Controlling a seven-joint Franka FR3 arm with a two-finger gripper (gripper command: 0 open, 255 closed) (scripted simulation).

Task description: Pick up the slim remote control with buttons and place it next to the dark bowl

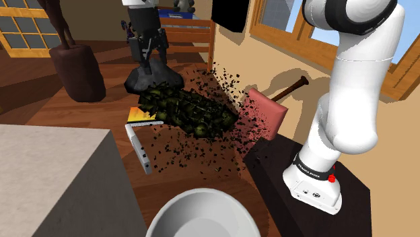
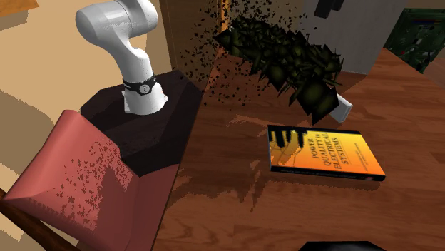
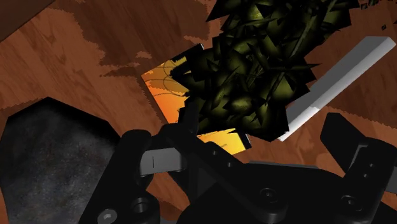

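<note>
nothing of the task looks done yet. the remote (image 1: 138, 149) lies flat on the table (image 2: 228, 207), one end tucked under the spiky plant (image 1: 192, 111) and just beside the book (image 2: 324, 153), well apart from the dark bowl (image 1: 155, 79). the hand (image 1: 148, 48) hangs to one side of that bowl with its fingers spread wide and nothing between them. what is left, as i judge it, is the whole job: go over to the remote, close on it, lift it, carry it across and set it down next to the bowl.

the remote is drawn plain white, a long, thin, flat bar with square ends; no buttons can be made out. the bowl is dull charcoal with a grainy surface and a faceted outline. the plant is a dark olive mass of sharp shards, with black flecks scattered over the wood around it. the table is warm brown wood with visible grain. the book is a thin slab with an orange and black cover.
</note>
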